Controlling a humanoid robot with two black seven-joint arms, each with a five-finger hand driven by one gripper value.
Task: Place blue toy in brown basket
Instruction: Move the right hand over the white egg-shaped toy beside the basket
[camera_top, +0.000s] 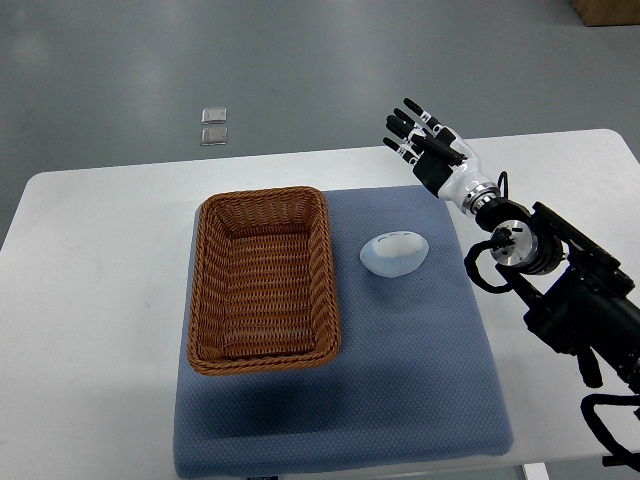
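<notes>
A pale blue, egg-shaped toy (394, 253) lies on the blue mat (420, 370), just right of the brown wicker basket (262, 277). The basket's inside holds nothing I can see. My right hand (422, 137) hovers over the table's far edge, up and to the right of the toy, apart from it. Its black fingers (410, 125) are spread and hold nothing. The right arm (560, 280) comes in from the lower right. The left arm does not show.
The mat lies on a white table (90, 300). Grey floor stretches beyond the table, with two small square plates (213, 125) on it. A brown box corner (608, 10) sits at the top right.
</notes>
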